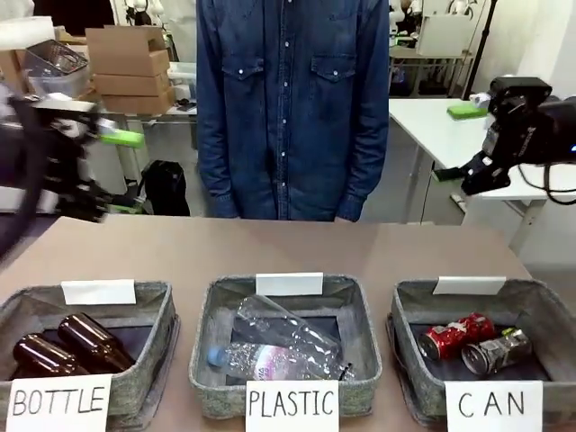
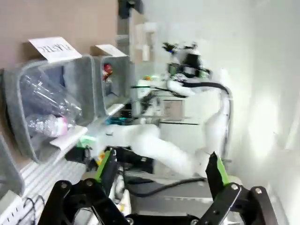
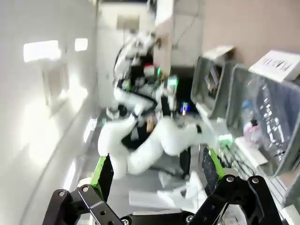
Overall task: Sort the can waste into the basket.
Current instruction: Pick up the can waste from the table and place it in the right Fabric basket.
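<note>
Both hands stand wide and empty: left hand point(image 2: 159, 176), right hand point(image 3: 157, 176), raised off the bench point(image 1: 270, 247). Red can point(image 1: 454, 337) and dark can point(image 1: 496, 351) lie touching inside the CAN basket point(image 1: 412, 301). Sorting looks done; keep both arms clear.

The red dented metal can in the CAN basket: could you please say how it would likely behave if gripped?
The red dented metal can already looks crumpled, so it probably yields further under pressure. Lying on its side against the dark dented can, it may roll if nudged. Probably light.

Left arm point(image 1: 36, 162) motion-blurred; CAN basket point(image 1: 540, 306) cut off right.
</note>
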`<action>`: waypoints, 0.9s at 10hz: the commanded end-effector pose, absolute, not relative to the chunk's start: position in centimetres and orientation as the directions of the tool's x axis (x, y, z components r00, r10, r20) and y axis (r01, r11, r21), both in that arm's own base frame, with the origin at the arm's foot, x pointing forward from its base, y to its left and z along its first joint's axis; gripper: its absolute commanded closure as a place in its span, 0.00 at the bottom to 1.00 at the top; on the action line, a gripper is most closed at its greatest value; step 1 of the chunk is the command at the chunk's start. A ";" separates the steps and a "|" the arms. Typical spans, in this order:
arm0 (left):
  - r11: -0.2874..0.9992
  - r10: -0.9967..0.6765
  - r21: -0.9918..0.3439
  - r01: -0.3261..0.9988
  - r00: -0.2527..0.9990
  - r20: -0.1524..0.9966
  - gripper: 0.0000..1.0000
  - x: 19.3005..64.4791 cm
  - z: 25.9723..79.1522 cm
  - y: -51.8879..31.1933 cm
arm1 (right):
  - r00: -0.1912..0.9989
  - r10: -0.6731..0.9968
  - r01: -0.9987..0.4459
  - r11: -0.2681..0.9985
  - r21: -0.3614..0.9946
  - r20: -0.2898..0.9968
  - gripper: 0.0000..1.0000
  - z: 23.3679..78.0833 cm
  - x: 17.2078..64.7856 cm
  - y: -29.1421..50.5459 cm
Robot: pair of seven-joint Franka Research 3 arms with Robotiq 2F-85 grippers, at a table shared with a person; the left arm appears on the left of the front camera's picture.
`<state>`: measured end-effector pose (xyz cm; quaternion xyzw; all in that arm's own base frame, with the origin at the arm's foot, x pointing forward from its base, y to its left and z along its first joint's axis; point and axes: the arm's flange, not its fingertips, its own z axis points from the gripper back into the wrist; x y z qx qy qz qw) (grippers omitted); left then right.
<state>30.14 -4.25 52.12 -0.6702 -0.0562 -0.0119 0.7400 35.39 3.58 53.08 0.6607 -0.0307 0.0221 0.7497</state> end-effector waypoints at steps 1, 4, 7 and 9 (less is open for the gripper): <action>0.195 0.041 -0.971 0.136 0.988 0.147 0.00 30.5 52.0 -8.3 | 0.989 -0.142 -0.015 0.245 0.969 0.051 0.00 52.1 35.0 4.7; 0.195 0.041 -0.971 0.136 0.988 0.147 0.00 30.5 52.0 -8.3 | 0.997 -0.007 -0.074 0.126 0.989 0.075 0.00 53.1 35.4 3.6; 0.195 0.041 -0.971 0.136 0.988 0.147 0.00 30.5 52.0 -8.3 | 0.997 -0.007 -0.074 0.126 0.989 0.075 0.00 53.1 35.4 3.6; 0.195 0.041 -0.971 0.136 0.988 0.147 0.00 30.5 52.0 -8.3 | 0.997 -0.007 -0.074 0.126 0.989 0.075 0.00 53.1 35.4 3.6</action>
